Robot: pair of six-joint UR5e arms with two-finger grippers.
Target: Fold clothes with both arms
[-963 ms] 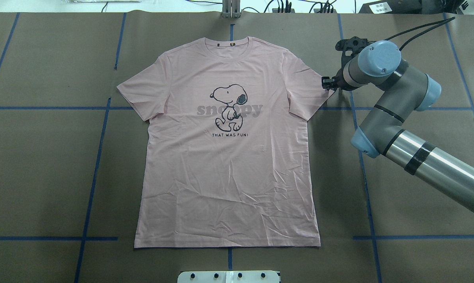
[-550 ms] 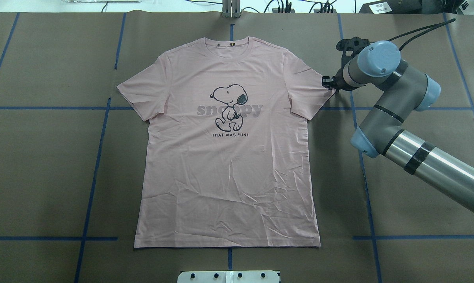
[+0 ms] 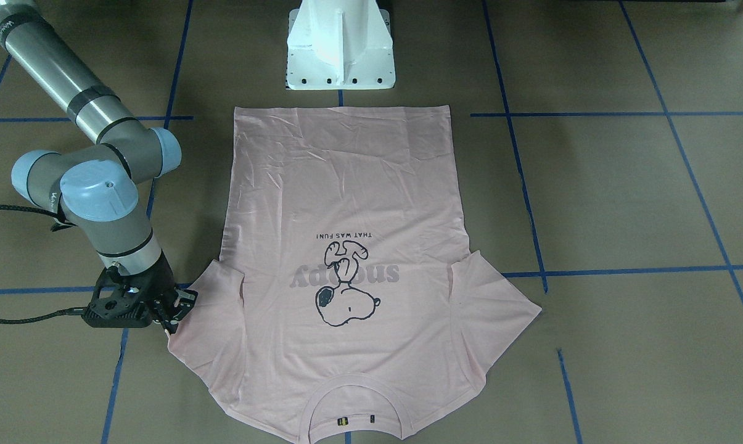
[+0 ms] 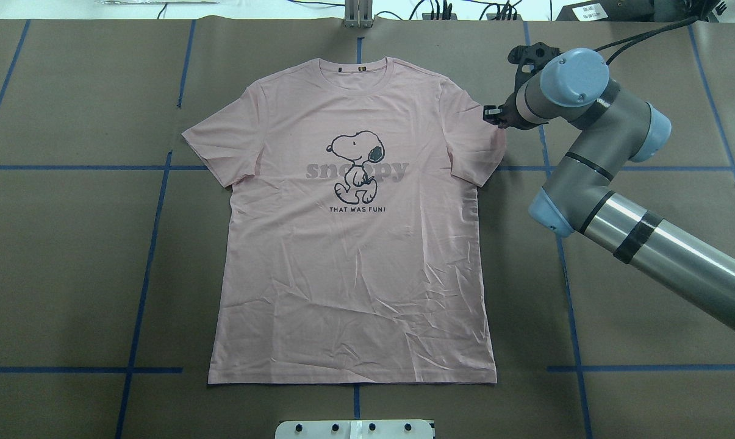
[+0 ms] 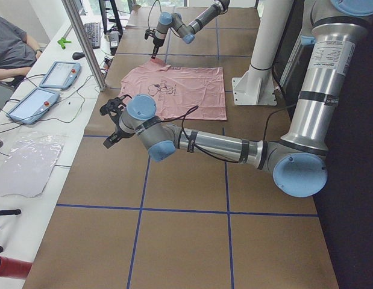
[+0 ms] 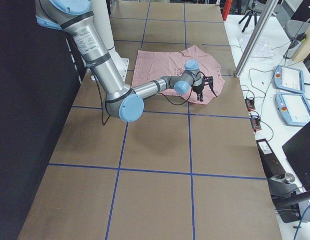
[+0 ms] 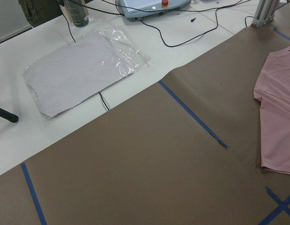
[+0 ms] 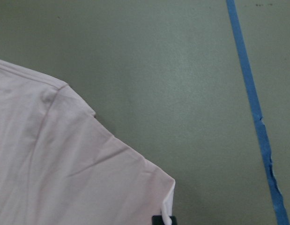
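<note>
The pale pink T-shirt lies flat on the brown table with its dog print up and its collar at the far side. My right gripper is shut on the tip of the shirt's right sleeve, which it holds slightly raised and drawn inward. The front-facing view shows the same right gripper at that sleeve's corner. In the right wrist view a fingertip pinches the sleeve. My left gripper hovers off the shirt's other side, and I cannot tell whether it is open or shut.
The white pedestal base stands at the hem end of the shirt. Blue tape lines cross the brown paper. A side bench carries tablets and a plastic bag. A seated person is beside the bench.
The right gripper has moved toward the collar side and inward over the shirt. The sleeve tip has come with it, so the sleeve now looks shorter and bunched.
</note>
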